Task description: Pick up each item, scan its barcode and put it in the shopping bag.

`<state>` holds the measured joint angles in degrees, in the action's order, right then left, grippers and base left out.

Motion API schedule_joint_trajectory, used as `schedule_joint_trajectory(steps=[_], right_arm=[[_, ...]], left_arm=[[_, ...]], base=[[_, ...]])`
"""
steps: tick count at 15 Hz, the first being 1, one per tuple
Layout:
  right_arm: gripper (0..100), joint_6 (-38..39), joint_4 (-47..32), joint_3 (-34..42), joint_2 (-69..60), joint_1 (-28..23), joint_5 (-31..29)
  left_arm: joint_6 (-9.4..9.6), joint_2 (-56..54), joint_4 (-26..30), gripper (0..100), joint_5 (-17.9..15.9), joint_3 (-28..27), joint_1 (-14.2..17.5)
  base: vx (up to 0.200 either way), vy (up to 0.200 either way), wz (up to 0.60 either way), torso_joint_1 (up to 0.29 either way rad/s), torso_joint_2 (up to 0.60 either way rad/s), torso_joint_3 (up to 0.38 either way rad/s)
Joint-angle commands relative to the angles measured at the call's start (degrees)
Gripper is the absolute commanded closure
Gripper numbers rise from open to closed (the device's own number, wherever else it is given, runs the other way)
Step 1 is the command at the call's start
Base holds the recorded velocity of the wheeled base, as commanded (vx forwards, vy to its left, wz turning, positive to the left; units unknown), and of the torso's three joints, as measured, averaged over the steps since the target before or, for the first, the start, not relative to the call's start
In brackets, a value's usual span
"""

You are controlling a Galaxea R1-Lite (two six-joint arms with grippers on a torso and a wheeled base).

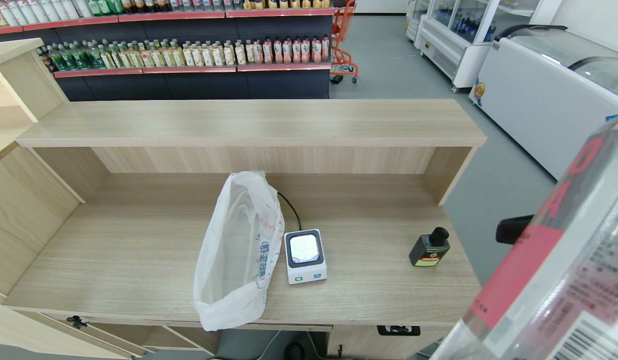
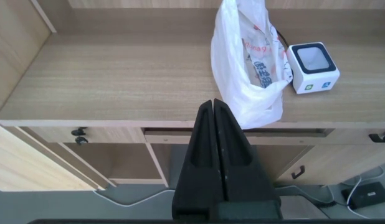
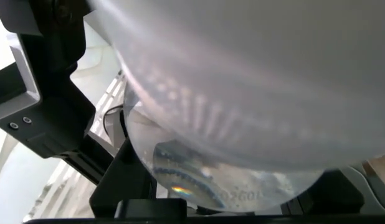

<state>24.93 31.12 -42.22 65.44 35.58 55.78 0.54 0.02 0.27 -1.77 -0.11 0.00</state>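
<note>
Head view: one clear bottle with a pink label, its long axis slanted, is held up beyond the tabletop's right edge, clamped in the right pincer. One small dark bottle stands near that edge. One scanner sits just beside one white bag reaching the front edge. The left pincer is closed and empty.

L gripper fingers pressed together, nothing btwn, in front of counter edge. White shopping bag lies on counter w/ scanner just beside it.

A supermarket: shelves of bottled drinks, chest freezers, and a wooden checkout counter bearing a barcode scanner
</note>
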Motion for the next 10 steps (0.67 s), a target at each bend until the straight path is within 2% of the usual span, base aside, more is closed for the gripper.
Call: schedule_joint_trajectory(steps=[1,2,3,4,8,9,10], right_arm=[[100,-0.14,-0.1,0.38,0.22,-1.57,-0.15],[100,-0.85,-0.1,0.47,0.57,-2.89,-0.33],[100,-7.62,-0.19,1.17,2.85,-8.51,-1.64],[100,-14.12,-0.19,1.96,4.7,-11.41,-6.92],[100,-22.38,-3.35,5.21,8.13,-11.15,-42.07],[100,-22.64,-3.96,5.21,8.74,-11.15,-46.73],[100,-23.0,-3.88,6.36,10.85,-11.41,-55.87]], left_arm=[[-0.01,0.06,0.0,100,0.01,0.02,0.0],[-0.01,-0.02,0.0,100,0.01,0.02,0.0],[-0.01,-0.02,0.0,100,-0.08,0.02,0.0],[-0.01,-0.02,0.0,100,0.01,0.02,0.0],[-0.01,0.06,0.0,100,0.01,-0.07,0.0],[-0.01,-0.02,0.0,100,-0.08,0.02,0.0],[-0.01,-0.02,0.0,100,-0.08,0.02,0.0]], base=[[0.0,0.0,0.0,0.0,0.0,0.0],[0.0,0.0,0.0,0.0,0.0,0.0],[0.0,0.0,0.0,0.0,0.0,0.0],[0.0,0.0,0.0,0.0,0.0,0.0],[0.0,0.0,0.0,0.0,0.0,0.0],[0.0,0.0,0.0,0.0,0.0,0.0],[0.0,0.0,0.0,0.0,0.0,0.0]])
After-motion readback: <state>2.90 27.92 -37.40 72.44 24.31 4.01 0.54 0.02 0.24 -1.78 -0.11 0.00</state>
